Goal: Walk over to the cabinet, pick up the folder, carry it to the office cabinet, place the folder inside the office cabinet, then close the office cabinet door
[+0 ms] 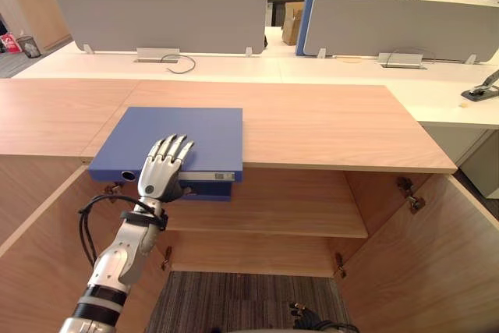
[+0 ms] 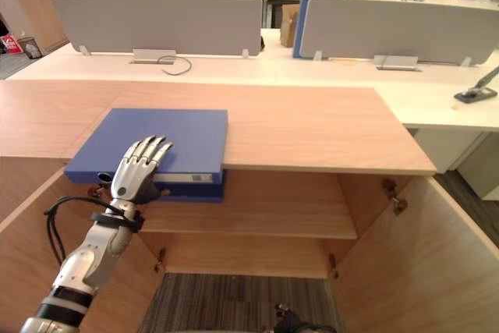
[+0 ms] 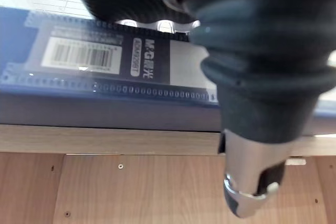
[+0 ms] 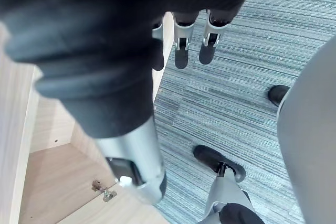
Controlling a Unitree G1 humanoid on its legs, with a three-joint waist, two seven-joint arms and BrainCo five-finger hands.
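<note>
A blue folder (image 1: 183, 139) lies flat on the wooden cabinet top (image 1: 327, 126), its labelled spine (image 3: 105, 61) hanging a little over the front edge. My left hand (image 1: 162, 168) rests on the folder's near edge, fingers straight and spread over the cover, and it is open. Its thumb (image 3: 252, 182) sticks out straight below the spine, apart from it. Under the top, the cabinet stands open with a shelf (image 1: 273, 212) inside and a door swung out on each side. My right hand (image 4: 181, 51) hangs low over the carpet with relaxed fingers, holding nothing.
The right cabinet door (image 1: 437, 259) and left door (image 1: 35, 247) flank the opening. Behind the cabinet run white desks with grey dividers (image 1: 164, 23). My own legs and feet stand on the grey carpet near my right hand.
</note>
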